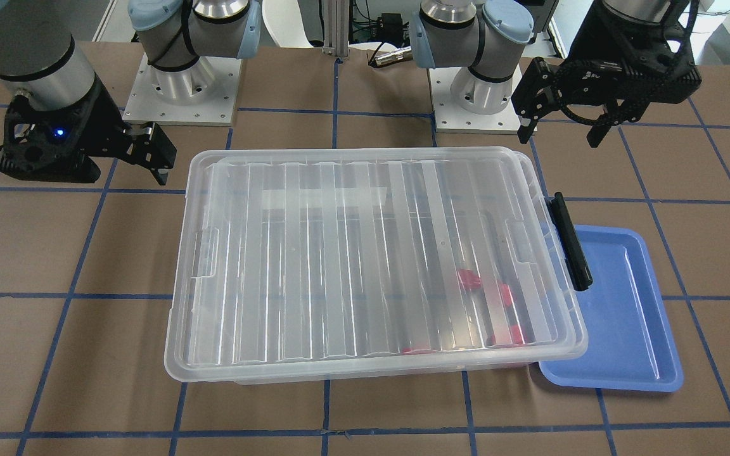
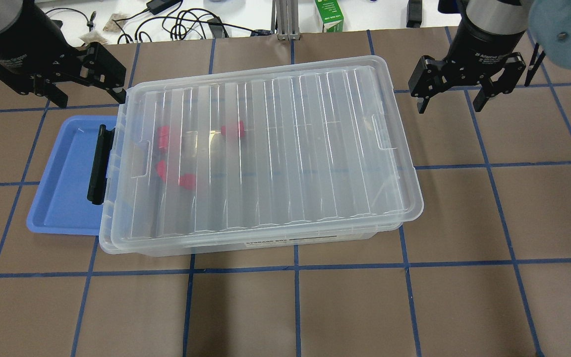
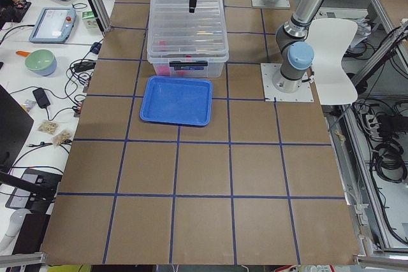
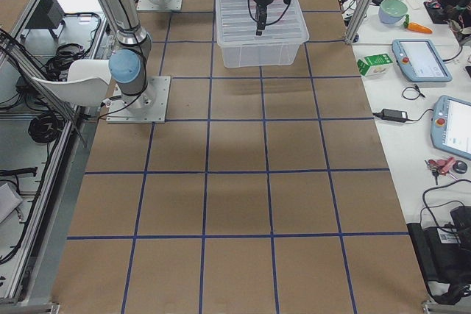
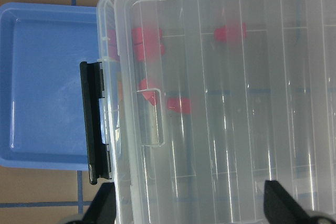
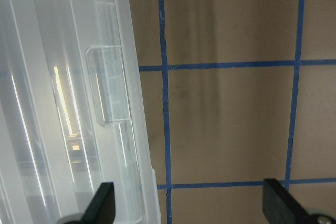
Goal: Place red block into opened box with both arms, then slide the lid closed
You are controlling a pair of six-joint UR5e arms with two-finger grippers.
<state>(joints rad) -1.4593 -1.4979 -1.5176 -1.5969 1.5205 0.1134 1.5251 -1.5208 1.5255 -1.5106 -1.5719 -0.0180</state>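
Note:
The clear ribbed lid [image 2: 290, 148] lies flat over the see-through box [image 2: 246, 245], and only a narrow strip of the box's rim shows at the black-bar end [image 2: 98, 163]. Several red blocks [image 2: 231, 130] rest inside near that end, blurred through the lid; they also show in the left wrist view [image 5: 230, 32]. My left gripper [image 2: 92, 99] hangs open above the table behind the box's black-bar corner, holding nothing. My right gripper [image 2: 450, 106] is open and empty beyond the opposite short end, off the box.
An empty blue tray [image 2: 62, 183] lies partly under the box's black-bar end. Brown table paper with blue tape lines surrounds the box. Cables and a green carton [image 2: 329, 15] sit past the table's edge opposite the arm bases. The arm bases [image 1: 181, 88] stand behind the box.

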